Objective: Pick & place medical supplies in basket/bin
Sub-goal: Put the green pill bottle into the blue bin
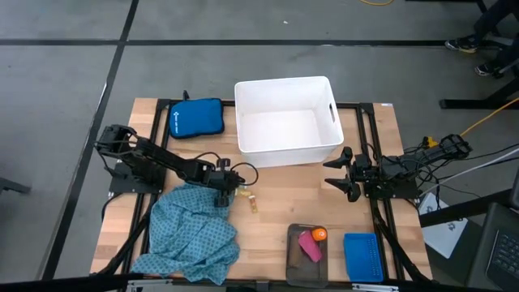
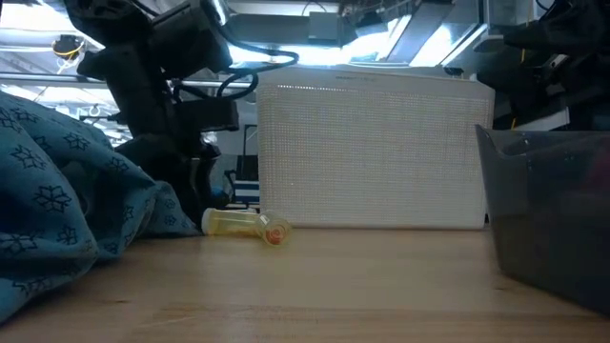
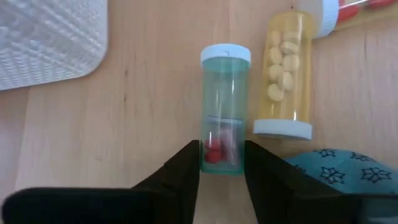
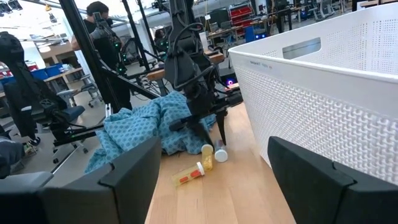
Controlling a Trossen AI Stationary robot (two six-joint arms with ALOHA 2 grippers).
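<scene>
Three pill vials lie on their sides on the wooden table beside the teal dotted cloth (image 1: 190, 231). One is clear with red pills and a white cap (image 3: 222, 106), one is yellow with tan pills (image 3: 283, 74), and one is yellow with red pills and a white cap (image 4: 189, 176). My left gripper (image 3: 222, 149) is shut on the clear vial, at the cloth's far right corner (image 1: 223, 191). My right gripper (image 1: 340, 172) waits open to the right of the white tub (image 1: 288, 118). A pink piece (image 1: 310, 246) and an orange piece (image 1: 319, 234) lie in the dark-grey tray (image 1: 293, 264). My left gripper pinches the clear vial's closed bottom end (image 3: 221, 158), where the red pills sit, between its two fingers (image 3: 186, 171). The fingers slant down from the table's left and run along the vial. The vial lies on its side on the table, its cap end pointing away from the gripper.
A royal-blue zip pouch (image 1: 196, 118) lies left of the tub at the far edge. A small blue ribbed basket (image 1: 362, 257) stands right of the tray at the near edge. Bare wood shows between the vials and the tray.
</scene>
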